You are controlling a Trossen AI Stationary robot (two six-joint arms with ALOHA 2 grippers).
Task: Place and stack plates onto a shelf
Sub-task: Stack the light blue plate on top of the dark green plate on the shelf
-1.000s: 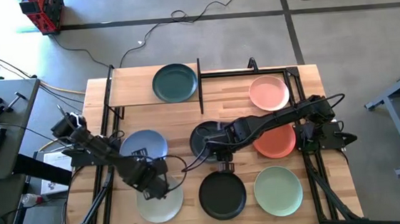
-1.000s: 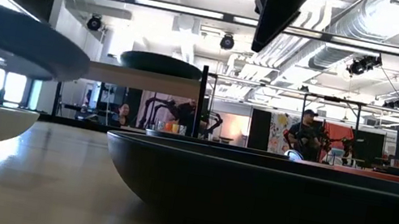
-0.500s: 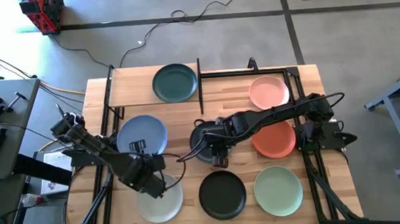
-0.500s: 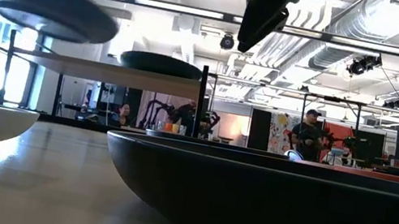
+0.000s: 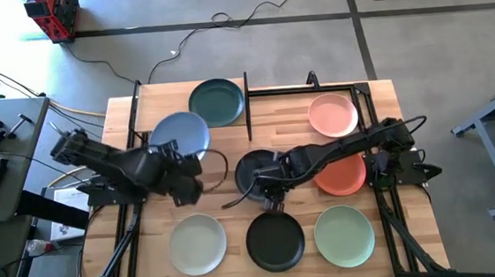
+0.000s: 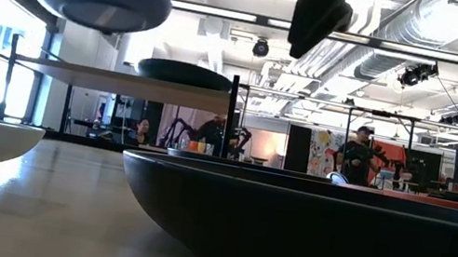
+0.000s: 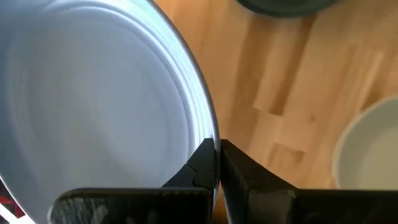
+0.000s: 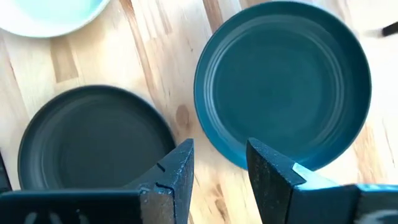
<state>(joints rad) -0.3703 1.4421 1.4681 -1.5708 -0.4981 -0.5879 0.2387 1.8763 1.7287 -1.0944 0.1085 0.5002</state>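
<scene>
The left gripper [image 7: 217, 163] has its two fingers pinched tight on the rim of the blue plate [image 5: 179, 133], holding it in the air beside the near edge of the shelf [image 5: 159, 115], where the dark teal plate [image 5: 216, 102] sits. The right gripper [image 8: 219, 168] hangs with its fingers parted and nothing between them, above the seam between the charcoal plate [image 8: 93, 140] and a dark teal plate [image 8: 283, 81]. The pale cream-green plate [image 5: 196, 243] lies just below the left gripper, and the black plate [image 5: 275, 240] lies near the right gripper.
</scene>
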